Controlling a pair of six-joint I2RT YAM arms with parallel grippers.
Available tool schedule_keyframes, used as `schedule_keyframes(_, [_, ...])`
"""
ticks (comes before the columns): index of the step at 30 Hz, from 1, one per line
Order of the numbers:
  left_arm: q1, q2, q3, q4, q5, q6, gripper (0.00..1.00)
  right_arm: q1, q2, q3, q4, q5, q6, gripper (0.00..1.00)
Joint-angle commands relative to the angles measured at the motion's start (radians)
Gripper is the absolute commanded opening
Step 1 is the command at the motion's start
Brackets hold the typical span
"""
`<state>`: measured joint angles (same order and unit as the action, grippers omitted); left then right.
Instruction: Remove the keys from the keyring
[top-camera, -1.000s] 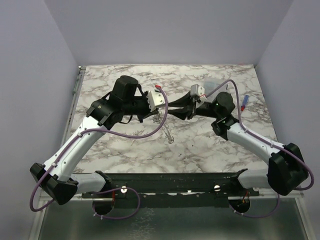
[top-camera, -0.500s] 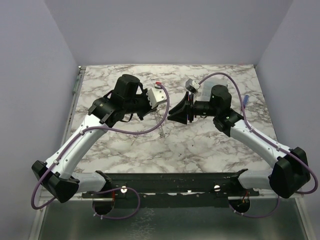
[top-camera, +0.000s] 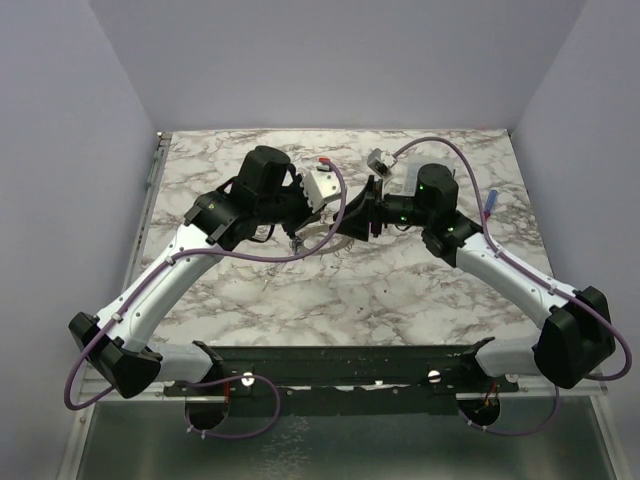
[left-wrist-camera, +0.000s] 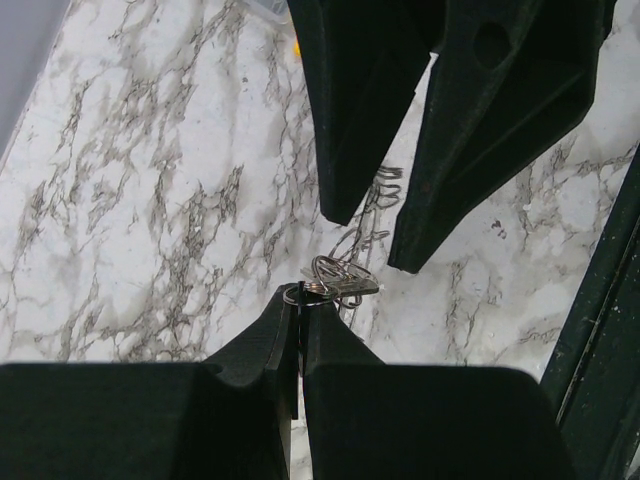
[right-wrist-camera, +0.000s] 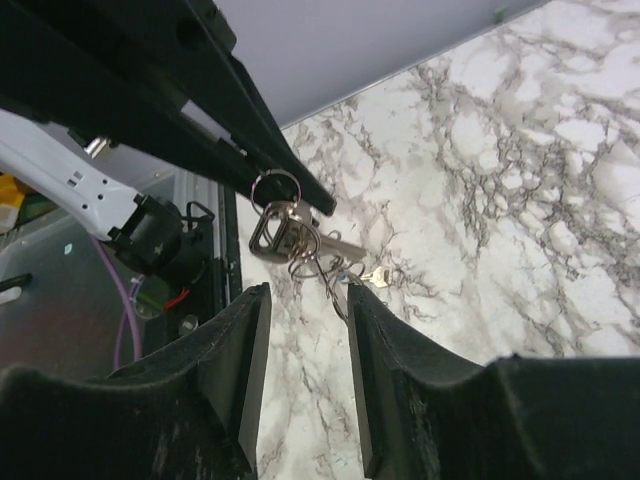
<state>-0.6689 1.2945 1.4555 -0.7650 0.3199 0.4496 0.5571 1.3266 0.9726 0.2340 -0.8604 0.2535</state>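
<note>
Separation of the keys (right-wrist-camera: 300, 240) from the keyring (right-wrist-camera: 275, 186) was the step in hand, and the silver keys in view all hung from it in one bunch. The left hand (left-wrist-camera: 300, 297) was clamped, fingertips together, on the thin wire keyring. It held the bunch in the air above the bench (top-camera: 250, 290), about midway between the left and right edges and nearer the far edge than the near one. The right hand (right-wrist-camera: 308, 292) had its fingers apart and gripped nothing, with the dangling keys just beyond and between its tips.

The next move, as I judged it, called for the right hand to close on a single key and work it round the split coil while the left held the ring fixed. The keys overlapped, so picking out one looked fiddly.

Both arms reached forward from the near edge and bent inward, elbows out toward the side edges, wrists facing each other over the bunch.
</note>
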Motion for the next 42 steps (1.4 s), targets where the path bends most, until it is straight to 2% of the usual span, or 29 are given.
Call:
schedule_keyframes(1, [-0.012, 0.001, 0.035, 0.024, -0.031, -0.042, 0.00, 0.013, 0.013, 0.071, -0.023, 0.053, -0.009, 0.45])
schedule_keyframes(20, [-0.015, 0.014, 0.057, 0.027, -0.024, -0.090, 0.00, 0.059, 0.042, 0.094, -0.079, 0.127, -0.125, 0.45])
schedule_keyframes(26, [-0.016, 0.018, 0.061, 0.028, -0.016, -0.101, 0.00, 0.067, 0.051, 0.108, -0.098, 0.156, -0.166, 0.41])
schedule_keyframes(34, [-0.014, 0.011, 0.062, 0.028, -0.020, -0.111, 0.00, 0.070, 0.046, 0.113, -0.145, 0.238, -0.217, 0.16])
schedule_keyframes(36, [-0.014, 0.009, 0.057, 0.029, -0.019, -0.110, 0.00, 0.070, 0.045, 0.113, -0.148, 0.238, -0.219, 0.12])
schedule_keyframes(40, [-0.015, 0.007, 0.047, 0.029, -0.011, -0.110, 0.00, 0.070, 0.046, 0.116, -0.142, 0.237, -0.218, 0.12])
schedule_keyframes(42, [-0.014, 0.008, 0.043, 0.029, -0.008, -0.111, 0.00, 0.070, 0.047, 0.125, -0.142, 0.243, -0.214, 0.19])
